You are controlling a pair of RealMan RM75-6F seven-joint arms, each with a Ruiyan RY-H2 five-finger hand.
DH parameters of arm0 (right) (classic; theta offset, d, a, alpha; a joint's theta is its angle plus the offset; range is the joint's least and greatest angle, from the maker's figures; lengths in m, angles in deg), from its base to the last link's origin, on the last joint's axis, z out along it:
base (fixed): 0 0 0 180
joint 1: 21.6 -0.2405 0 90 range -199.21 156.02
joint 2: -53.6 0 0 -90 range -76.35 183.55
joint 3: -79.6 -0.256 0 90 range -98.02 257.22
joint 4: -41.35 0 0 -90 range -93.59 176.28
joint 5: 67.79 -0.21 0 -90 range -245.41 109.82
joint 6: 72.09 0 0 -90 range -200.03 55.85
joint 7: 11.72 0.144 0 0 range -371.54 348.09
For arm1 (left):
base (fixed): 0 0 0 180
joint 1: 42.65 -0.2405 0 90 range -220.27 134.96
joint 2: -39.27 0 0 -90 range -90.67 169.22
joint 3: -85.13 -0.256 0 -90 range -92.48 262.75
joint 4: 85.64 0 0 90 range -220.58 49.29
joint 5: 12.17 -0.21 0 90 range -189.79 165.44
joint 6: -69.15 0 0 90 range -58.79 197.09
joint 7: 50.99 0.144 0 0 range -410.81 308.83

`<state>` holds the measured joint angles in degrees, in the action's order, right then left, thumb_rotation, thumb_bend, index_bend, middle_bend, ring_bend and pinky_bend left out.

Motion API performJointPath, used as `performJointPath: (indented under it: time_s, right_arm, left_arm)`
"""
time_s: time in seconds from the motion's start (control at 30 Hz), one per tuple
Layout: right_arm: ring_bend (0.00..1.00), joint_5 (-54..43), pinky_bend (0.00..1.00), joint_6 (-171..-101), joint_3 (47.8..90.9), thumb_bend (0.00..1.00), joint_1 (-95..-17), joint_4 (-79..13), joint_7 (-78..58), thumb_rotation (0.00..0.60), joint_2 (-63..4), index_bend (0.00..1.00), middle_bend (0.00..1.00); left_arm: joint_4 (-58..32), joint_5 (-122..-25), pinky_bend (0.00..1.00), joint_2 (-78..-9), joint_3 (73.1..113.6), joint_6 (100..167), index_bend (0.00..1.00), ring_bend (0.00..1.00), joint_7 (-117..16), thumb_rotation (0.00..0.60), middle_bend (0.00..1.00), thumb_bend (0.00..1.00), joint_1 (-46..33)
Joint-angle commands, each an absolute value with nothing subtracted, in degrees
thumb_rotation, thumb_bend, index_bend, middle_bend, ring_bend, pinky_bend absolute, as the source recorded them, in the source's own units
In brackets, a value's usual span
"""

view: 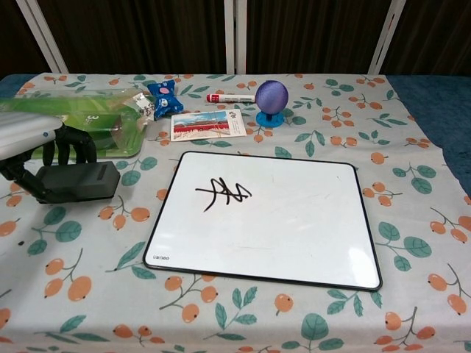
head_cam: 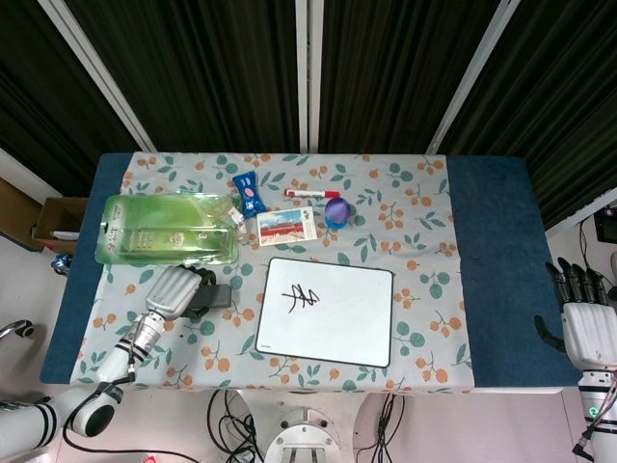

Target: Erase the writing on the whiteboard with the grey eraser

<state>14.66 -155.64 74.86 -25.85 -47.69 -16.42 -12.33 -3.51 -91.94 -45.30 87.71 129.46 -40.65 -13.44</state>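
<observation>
The whiteboard (head_cam: pixel 337 318) (view: pixel 294 220) lies flat near the table's front edge, with black writing (head_cam: pixel 301 297) (view: pixel 223 194) on its left half. Left of it the grey eraser (head_cam: pixel 216 295) (view: pixel 79 182) is held just above the flowered cloth. My left hand (head_cam: pixel 174 289) (view: pixel 29 136) grips the eraser, fingers curled behind it and thumb at its near left end. The hand hides the eraser's left part in the head view. My right hand (head_cam: pixel 583 323) hangs off the table's right side with fingers spread and nothing in it.
Behind the eraser lies a green plastic bag (head_cam: pixel 169 229) (view: pixel 88 118). Further back are a blue packet (head_cam: pixel 248 191), a red marker (head_cam: pixel 308 193), a purple ball on a stand (head_cam: pixel 336 211) and a postcard (head_cam: pixel 286 227).
</observation>
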Motion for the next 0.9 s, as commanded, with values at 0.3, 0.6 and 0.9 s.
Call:
performJointPath:
  time_s: [0.3, 0.6, 0.9]
  right_arm:
    - [0.0, 14.7, 0.0, -155.6, 74.8, 0.25, -25.9, -47.5, -16.1, 0.6, -12.4, 0.0, 0.0]
    - [0.0, 14.5, 0.0, -155.3, 74.9, 0.25, -25.9, -46.8, -15.3, 0.6, -12.5, 0.0, 0.0]
    - [0.0, 14.2, 0.0, -156.0, 74.6, 0.25, -25.4, -46.4, -14.0, 0.6, -11.9, 0.0, 0.0]
  left_arm:
    - [-0.2, -97.4, 0.56, -44.0, 87.3, 133.3, 0.6, 0.55, -43.5, 0.6, 0.6, 0.37, -13.3]
    - [3.0, -97.7, 0.56, -45.5, 89.1, 128.5, 0.6, 0.56, -39.4, 0.6, 0.6, 0.37, -8.6]
    - [1.3, -94.7, 0.57, -51.8, 91.4, 121.7, 0.6, 0.56, -33.8, 0.6, 0.61, 0.37, -2.3]
